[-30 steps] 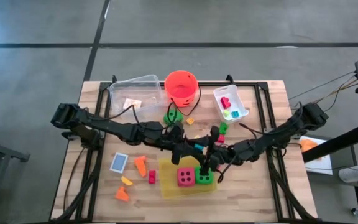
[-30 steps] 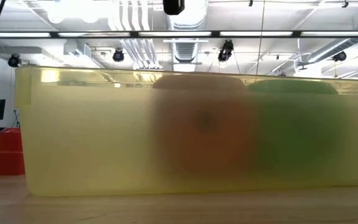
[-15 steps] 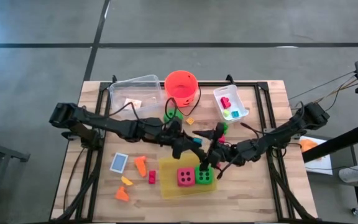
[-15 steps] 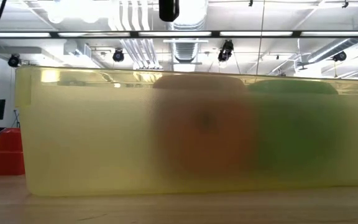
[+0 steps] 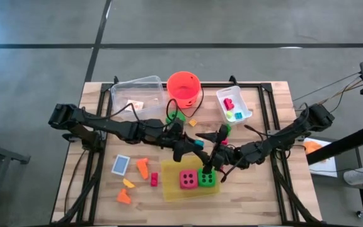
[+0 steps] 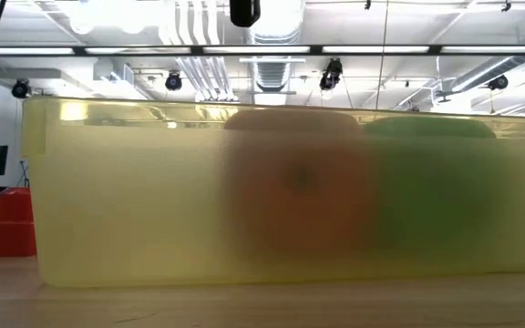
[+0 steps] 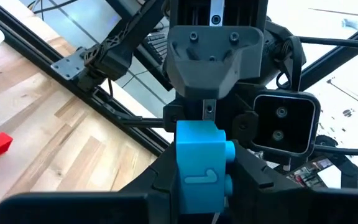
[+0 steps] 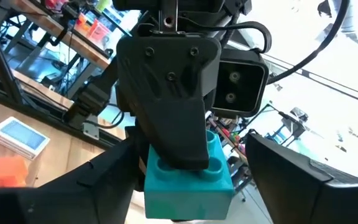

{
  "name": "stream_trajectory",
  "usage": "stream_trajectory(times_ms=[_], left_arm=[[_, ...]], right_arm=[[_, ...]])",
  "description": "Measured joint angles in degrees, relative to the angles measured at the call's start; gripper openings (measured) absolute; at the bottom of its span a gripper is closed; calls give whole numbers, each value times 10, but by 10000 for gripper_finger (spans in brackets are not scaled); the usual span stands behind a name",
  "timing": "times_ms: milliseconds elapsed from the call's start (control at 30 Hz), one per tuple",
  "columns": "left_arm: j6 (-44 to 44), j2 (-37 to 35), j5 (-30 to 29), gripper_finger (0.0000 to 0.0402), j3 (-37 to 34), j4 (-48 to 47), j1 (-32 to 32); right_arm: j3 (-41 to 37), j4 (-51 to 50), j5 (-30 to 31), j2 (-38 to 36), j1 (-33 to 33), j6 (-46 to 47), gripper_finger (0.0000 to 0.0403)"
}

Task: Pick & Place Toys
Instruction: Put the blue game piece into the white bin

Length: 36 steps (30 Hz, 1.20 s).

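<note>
A blue brick (image 7: 201, 163) hangs in mid-air over the table's middle, just beyond the yellow tray's (image 5: 172, 189) far edge. My left gripper (image 5: 193, 145) reaches in from the table's left and is shut on the brick. My right gripper (image 8: 191, 193) faces it from the right, open. Its two fingers (image 8: 291, 180) stand on either side of the brick (image 8: 188, 177), with a gap showing on one side. A pink die (image 5: 187, 180) and a green die (image 5: 207, 180) rest in the tray. A second green die (image 5: 175, 117) lies by the orange-red bucket (image 5: 183, 88). My left gripper pinches the blue brick's two opposite side faces (image 7: 182, 171) between its two fingers. The fingers come about level from the table's left. The brick is lifted clear of table and tray, with its studs (image 7: 229, 150) facing sideways.
A blue card (image 5: 121, 164), orange shapes (image 5: 142, 167) and a red brick (image 5: 154, 180) lie on the near left. At the back stand a clear bin (image 5: 137, 91) holding a card and a white tub (image 5: 233, 104) of small pieces. A green brick (image 5: 226, 129) sits mid-right.
My right gripper has turned a little where it stands at the brick, and its far finger has swung toward the table's left. The blue brick and my left gripper have moved slightly toward the table's back.
</note>
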Motion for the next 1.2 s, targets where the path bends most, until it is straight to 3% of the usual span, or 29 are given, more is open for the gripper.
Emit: stream_trajectory(times_ms=[333,500,867,1100,1200], left_arm=[[3,0,0,80,0,0,3],[7,-1,0,82,0,-1,3],[-25,-1,-22,275,0,-3,1],[-28,-1,-17,330,-1,-11,-3],[-38,-1,17,341,-1,-27,-6]], right_arm=[[0,-2,-2,0,0,3,130],[0,-3,-2,0,4,1,131],[0,-7,-4,0,7,-2,131],[0,-7,-4,0,11,-4,131],[0,-6,-2,0,13,-3,131]])
